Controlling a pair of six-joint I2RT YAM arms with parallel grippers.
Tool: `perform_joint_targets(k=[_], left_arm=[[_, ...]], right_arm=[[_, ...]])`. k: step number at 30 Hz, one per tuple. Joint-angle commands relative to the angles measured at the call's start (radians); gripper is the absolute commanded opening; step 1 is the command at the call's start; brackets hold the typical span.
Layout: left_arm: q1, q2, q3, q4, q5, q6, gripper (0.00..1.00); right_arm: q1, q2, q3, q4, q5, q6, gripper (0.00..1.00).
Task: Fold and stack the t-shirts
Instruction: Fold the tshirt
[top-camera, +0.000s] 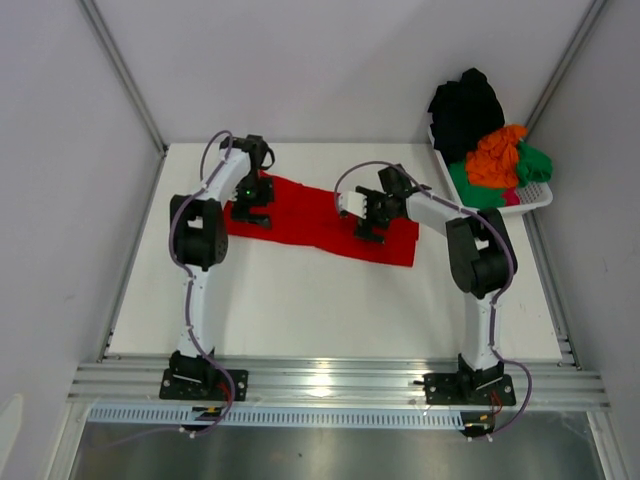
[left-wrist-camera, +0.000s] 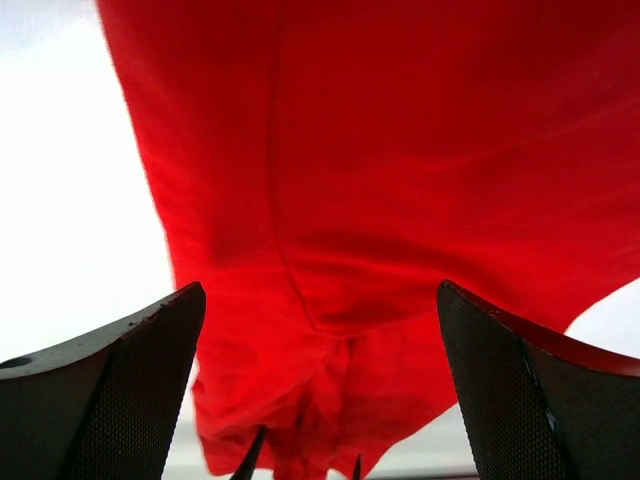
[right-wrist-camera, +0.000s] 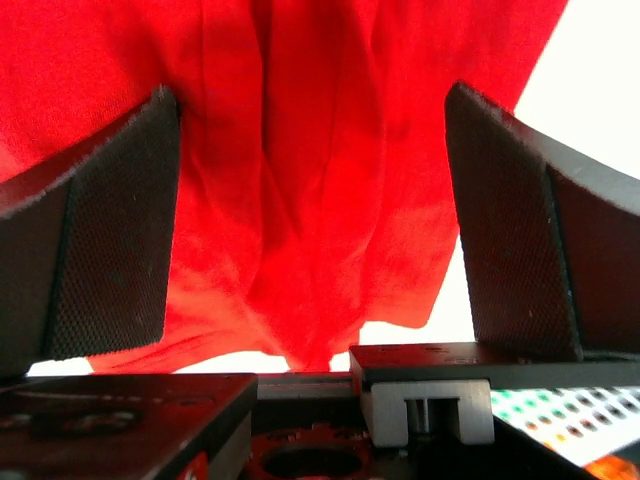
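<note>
A large red t-shirt (top-camera: 310, 215) lies spread in a long band across the white table (top-camera: 330, 310). My left gripper (top-camera: 250, 212) hovers over its left end, jaws wide open; in the left wrist view the red t-shirt (left-wrist-camera: 380, 200) fills the space between the black fingers (left-wrist-camera: 130, 390), its bunched hem at the bottom. My right gripper (top-camera: 369, 228) stands open over the right part, and the red t-shirt (right-wrist-camera: 310, 180) shows wrinkled between its pads (right-wrist-camera: 115, 240). More t-shirts sit in the basket: black (top-camera: 465, 110), orange (top-camera: 495, 155), green (top-camera: 532, 160), and a pink edge (top-camera: 512, 198).
A white plastic basket (top-camera: 535, 195) stands at the table's back right corner, against the right wall. Grey walls with metal frame rails close in the table on the left, back and right. Both arm bases are bolted on the metal rail at the near edge.
</note>
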Motion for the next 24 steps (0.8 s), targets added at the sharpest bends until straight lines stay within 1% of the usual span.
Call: perform_joint_targets(k=[1,2,3,4,5,6,7,8,9,10,11,13,15,16,17,19,20,22,24], left_arm=[[0.002,-0.003,0.010,-0.013,-0.050,0.127,1.00],[0.005,-0.001,0.053,-0.051,-0.072,0.143,1.00],[0.007,-0.001,0.067,-0.066,-0.125,0.178,1.00],[0.008,0.000,0.076,-0.069,-0.145,0.207,1.00],[0.013,0.000,0.100,-0.063,-0.153,0.279,0.99],[0.016,0.002,0.107,-0.062,-0.152,0.307,1.00],[0.018,-0.004,0.107,-0.054,-0.155,0.336,0.99],[0.016,-0.010,0.099,-0.039,-0.164,0.403,1.00],[0.013,-0.019,0.090,-0.013,-0.173,0.428,1.00],[0.010,-0.027,0.081,-0.002,-0.197,0.446,1.00],[0.004,-0.041,0.049,0.013,-0.207,0.495,0.99],[0.004,-0.043,0.039,0.014,-0.216,0.529,0.99],[0.004,-0.030,0.041,0.001,-0.230,0.595,1.00],[0.004,-0.024,0.045,-0.002,-0.246,0.614,0.99],[0.002,-0.018,0.057,0.007,-0.251,0.685,0.99],[-0.010,-0.007,0.076,0.043,-0.260,0.762,1.00],[-0.016,-0.001,0.105,0.047,-0.268,0.801,1.00],[-0.039,0.007,0.107,0.072,-0.265,0.839,0.99],[-0.051,0.016,0.097,0.067,-0.241,0.839,1.00]], right_arm=[[0.056,-0.076,-0.116,-0.091,-0.001,0.076,0.99],[0.069,-0.093,-0.154,-0.087,0.003,0.114,0.99],[0.095,-0.128,-0.173,-0.085,0.006,0.141,0.99],[0.110,-0.144,-0.188,-0.079,0.011,0.177,0.99],[0.127,-0.161,-0.203,-0.085,0.016,0.213,0.99],[0.159,-0.185,-0.229,-0.096,0.016,0.283,0.99],[0.178,-0.198,-0.246,-0.099,0.016,0.318,0.99],[0.198,-0.211,-0.262,-0.103,0.017,0.351,0.99],[0.219,-0.224,-0.278,-0.104,0.023,0.410,0.99],[0.268,-0.245,-0.311,-0.099,0.029,0.437,0.99],[0.293,-0.256,-0.328,-0.088,0.040,0.469,0.99],[0.354,-0.274,-0.367,-0.041,0.065,0.591,0.99],[0.380,-0.276,-0.380,-0.010,0.086,0.700,0.99],[0.392,-0.273,-0.389,0.020,0.092,0.805,0.99],[0.397,-0.271,-0.392,0.040,0.106,0.861,1.00],[0.408,-0.270,-0.397,0.068,0.115,0.982,0.99],[0.425,-0.270,-0.397,0.077,0.121,1.015,0.99],[0.449,-0.271,-0.398,0.099,0.120,1.061,0.99],[0.501,-0.274,-0.397,0.128,0.135,1.135,0.99]])
